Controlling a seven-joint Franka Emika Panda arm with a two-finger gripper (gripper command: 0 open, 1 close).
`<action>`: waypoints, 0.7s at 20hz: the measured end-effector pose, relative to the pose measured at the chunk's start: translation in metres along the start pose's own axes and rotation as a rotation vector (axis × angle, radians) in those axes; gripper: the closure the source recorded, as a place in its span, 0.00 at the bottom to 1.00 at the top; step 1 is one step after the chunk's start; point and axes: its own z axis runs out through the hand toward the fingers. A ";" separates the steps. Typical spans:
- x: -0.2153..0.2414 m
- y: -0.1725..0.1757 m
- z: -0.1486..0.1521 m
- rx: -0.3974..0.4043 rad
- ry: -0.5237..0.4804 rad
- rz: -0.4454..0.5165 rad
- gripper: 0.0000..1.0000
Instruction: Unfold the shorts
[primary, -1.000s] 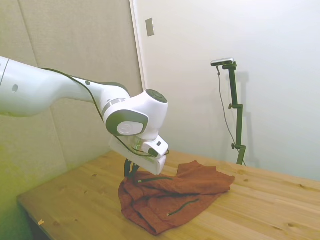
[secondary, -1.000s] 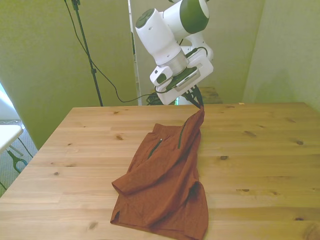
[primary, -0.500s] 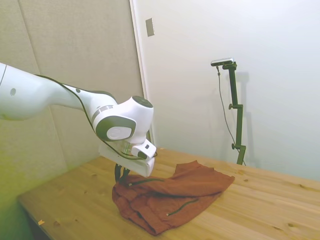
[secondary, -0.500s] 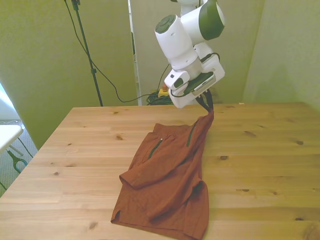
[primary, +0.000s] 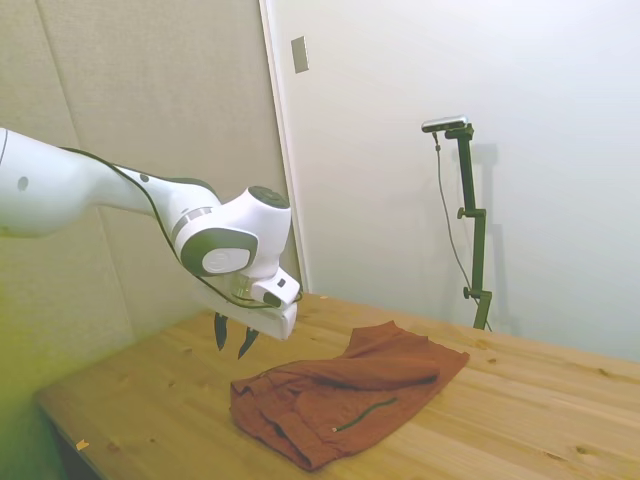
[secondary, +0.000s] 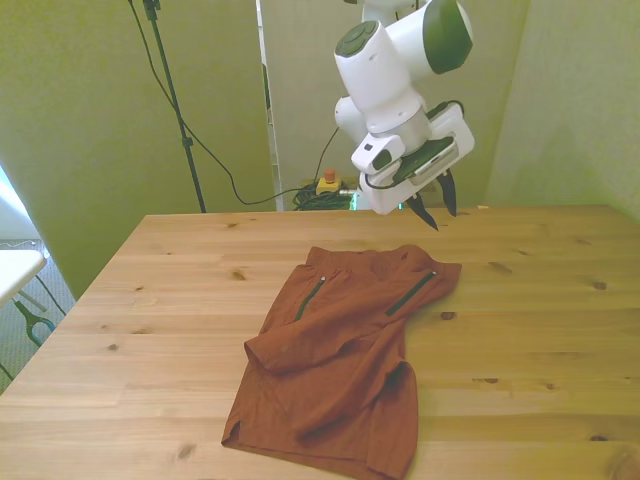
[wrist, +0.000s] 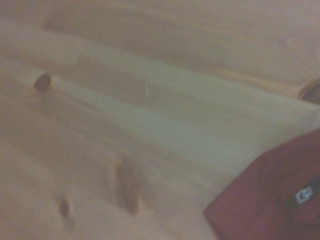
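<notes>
Above the table, the gripper is held open and empty, just beyond the shorts, which are spread wrinkled below.

Side and front views share the table and shorts; the wrist view looks close.

no text, brand or number could be read in any view. a small white mark sat on the dark trim of the shorts, too blurred to make out.
</notes>
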 end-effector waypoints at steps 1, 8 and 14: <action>0.004 -0.003 0.000 -0.012 0.040 0.033 0.00; 0.106 0.038 -0.065 -0.080 0.300 0.315 0.00; 0.178 0.063 -0.071 -0.150 0.453 0.563 0.00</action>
